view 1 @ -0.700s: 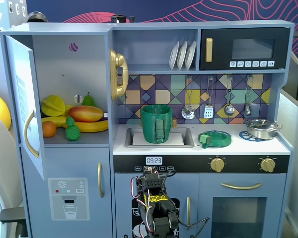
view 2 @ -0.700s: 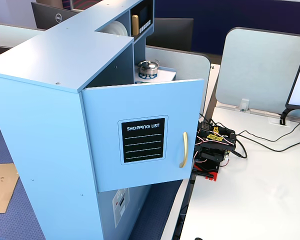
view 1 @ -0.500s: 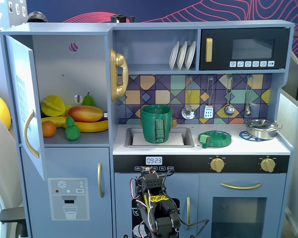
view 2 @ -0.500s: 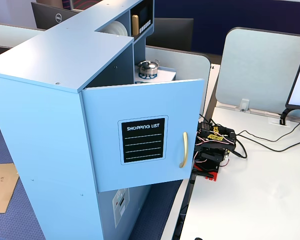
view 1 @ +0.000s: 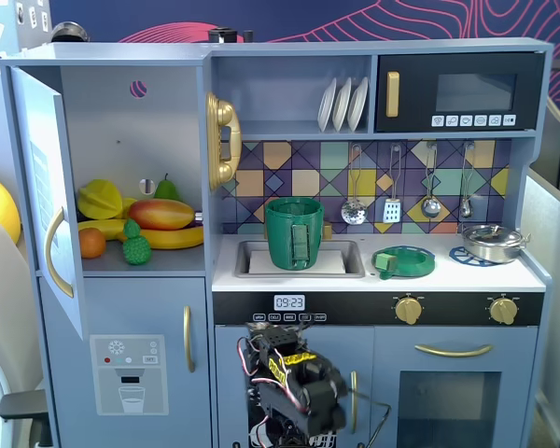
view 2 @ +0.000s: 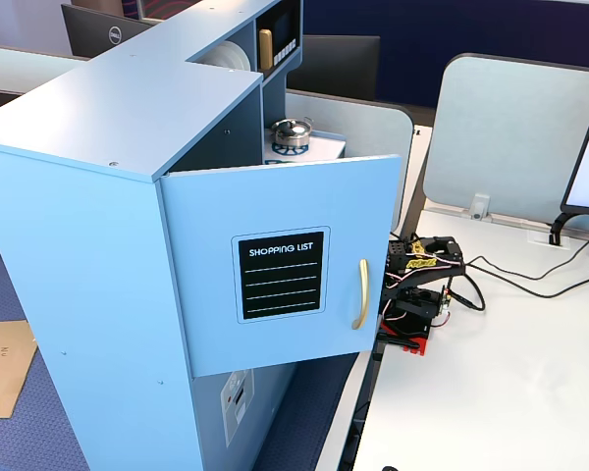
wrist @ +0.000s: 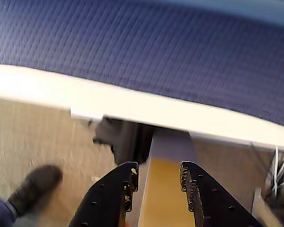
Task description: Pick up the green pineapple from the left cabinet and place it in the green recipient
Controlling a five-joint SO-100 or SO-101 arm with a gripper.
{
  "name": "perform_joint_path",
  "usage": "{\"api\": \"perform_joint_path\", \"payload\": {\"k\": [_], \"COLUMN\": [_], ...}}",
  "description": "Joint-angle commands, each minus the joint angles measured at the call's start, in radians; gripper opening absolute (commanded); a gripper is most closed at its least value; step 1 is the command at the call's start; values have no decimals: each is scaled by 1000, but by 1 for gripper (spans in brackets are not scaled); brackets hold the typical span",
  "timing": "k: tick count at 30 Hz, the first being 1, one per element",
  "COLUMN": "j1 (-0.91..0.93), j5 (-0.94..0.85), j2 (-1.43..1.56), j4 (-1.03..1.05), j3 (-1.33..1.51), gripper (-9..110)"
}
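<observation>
Green pineapple [view 1: 135,245]: on the shelf of the left cabinet [view 1: 112,149], front edge, just right of an orange [view 1: 91,243], in front of a banana [view 1: 173,238] and a mango [view 1: 161,214]; upright, crown up.
Left cabinet door [view 2: 280,260]: swung open; in a fixed view, "SHOPPING LIST" panel and gold handle [view 2: 360,293] facing out.
Green recipient [view 1: 294,232]: standing in the sink [view 1: 350,266], handle toward camera; flat green dish [view 1: 404,261] on the counter to its right in that view.
Arm [view 1: 294,387]: folded low in front of the kitchen's lower doors, well below and apart from the fruit shelf.
Gripper [wrist: 157,177]: fingers [wrist: 128,182] spread with a clear gap, nothing between them; wrist view blurred, shows floor and a white edge beyond.
</observation>
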Motion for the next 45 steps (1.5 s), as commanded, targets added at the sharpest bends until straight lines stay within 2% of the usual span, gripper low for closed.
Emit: {"api": "perform_joint_path", "payload": {"k": [1, 4, 9, 21, 23, 24, 26, 27, 35, 45], "j1": [-147, -235, -316, -336, -318, -308, -287, -278, -235, -244], "j5": [15, -17, -120, -195, -199, -179, -121, -123, -198, -190], "j2": [-61, -61, -91, -370, -399, -408, -422, -426, -486, -583], "j4": [-391, -592, -770, -824, -838, -861, -904, -905, -931, -1049], "j3": [-78, -100, -202, -721, -775, -793, -816, -827, -839, -851], "gripper": [3, 2, 0, 5, 8, 14, 30, 33, 37, 40]}}
